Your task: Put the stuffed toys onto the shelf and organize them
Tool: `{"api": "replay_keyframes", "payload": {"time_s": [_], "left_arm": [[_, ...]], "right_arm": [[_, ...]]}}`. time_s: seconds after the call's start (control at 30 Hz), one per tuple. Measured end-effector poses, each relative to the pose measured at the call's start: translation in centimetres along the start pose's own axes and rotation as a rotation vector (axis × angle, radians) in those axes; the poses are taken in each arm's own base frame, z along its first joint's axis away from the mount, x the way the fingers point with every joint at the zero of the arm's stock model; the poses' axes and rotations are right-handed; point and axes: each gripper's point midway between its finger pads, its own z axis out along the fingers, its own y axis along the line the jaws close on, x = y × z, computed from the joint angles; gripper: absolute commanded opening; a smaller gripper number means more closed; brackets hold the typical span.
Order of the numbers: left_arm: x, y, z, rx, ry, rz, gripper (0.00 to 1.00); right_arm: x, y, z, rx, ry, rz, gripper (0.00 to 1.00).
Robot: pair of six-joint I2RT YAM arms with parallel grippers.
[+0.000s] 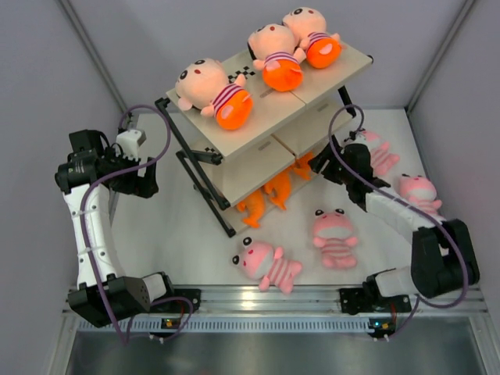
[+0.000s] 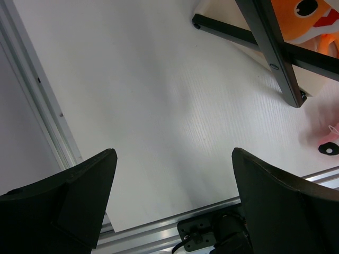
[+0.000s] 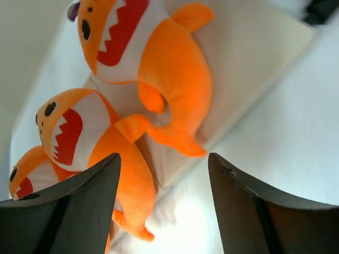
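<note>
Logged a white worktop with a metal rail along its near edge. Found a first pink toy lying closest to the rail, between the two arm bases. Noted a second pink toy just beyond and to the right, face up, apart from the first. Marked a third pink toy farther right, beside the right forearm. Spotted a fourth pink toy past it, partly hidden by that arm.

Recorded the left gripper out on the left, spread wide, with nothing between its fingers and bare worktop beneath. Saw it well apart from the black foot of the shelf.

Recorded the right gripper at the right end of the lowest board, fingers parted, holding nothing, facing the orange toys. Counted three of those in a row on that board, toothy mouths showing, tails hanging over the board's edge.

Observed three dolls on the top board, farthest back. Placed the left doll alone on the left half, beside a checkerboard strip. Placed the middle doll and the far doll touching side by side at the far end, orange bottoms toward the near side.
</note>
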Motion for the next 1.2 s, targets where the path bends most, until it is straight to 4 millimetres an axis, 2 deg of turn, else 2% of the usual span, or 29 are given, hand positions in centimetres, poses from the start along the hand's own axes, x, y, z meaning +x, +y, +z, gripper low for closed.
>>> {"api": "replay_keyframes", "payload": {"time_s": [0.07,0.1,0.2,0.27,0.33,0.4,0.57,0.63,0.7,0.77,0.93,1.03,1.07,1.13,1.17,1.2], "left_arm": [[0.0,0.0,0.0,0.000,0.000,0.002,0.96],[0.0,0.0,0.0,0.000,0.000,0.003,0.96],[0.0,0.0,0.0,0.001,-0.001,0.007,0.96],[0.0,0.0,0.0,0.003,-0.002,0.007,0.96],[-0.1,-0.1,0.0,0.005,-0.004,0.008,0.96],[-0.1,-0.1,0.0,0.007,-0.005,0.011,0.96],[-0.1,-0.1,-0.1,0.004,-0.009,0.024,0.96],[-0.1,-0.1,-0.3,0.001,-0.015,0.031,0.96],[-0.2,-0.2,-0.5,-0.002,-0.020,0.034,0.96],[-0.2,-0.2,-0.5,-0.003,-0.022,0.037,0.96],[-0.2,-0.2,-0.5,-0.002,-0.022,0.037,0.96],[-0.2,-0.2,-0.5,-0.003,-0.022,0.037,0.96],[-0.2,-0.2,-0.5,-0.003,-0.021,0.037,0.96],[-0.2,-0.2,-0.5,-0.005,-0.021,0.039,0.96],[-0.2,-0.1,-0.5,-0.007,-0.020,0.041,0.96],[-0.2,-0.1,-0.5,-0.008,-0.020,0.042,0.96]], "right_arm": [[-1.4,0.2,-2.6,0.059,-0.022,-0.017,0.69],[-2.5,0.5,-4.2,0.082,-0.046,-0.024,0.76],[-5.1,0.7,-9.2,0.149,-0.117,-0.023,0.78],[-5.0,0.0,-12.4,0.199,-0.124,-0.005,0.78],[-3.6,-1.2,-14.8,0.249,-0.087,0.011,0.76],[-1.3,-2.5,-16.4,0.274,-0.031,0.040,0.73],[7.6,-7.6,-19.2,0.415,0.208,0.123,0.71],[10.5,-9.2,-20.4,0.473,0.290,0.154,0.72],[12.2,-9.9,-21.4,0.499,0.340,0.179,0.72],[13.0,-9.9,-21.9,0.500,0.365,0.199,0.72],[15.2,-10.1,-21.8,0.507,0.437,0.207,0.72],[17.6,-10.5,-21.2,0.510,0.509,0.222,0.54],[18.1,-10.4,-21.1,0.502,0.524,0.227,0.36],[18.0,-9.9,-20.8,0.478,0.519,0.227,0.17],[17.4,-9.5,-20.7,0.462,0.503,0.220,0.01],[16.8,-9.0,-20.7,0.443,0.483,0.210,0.00]]}}
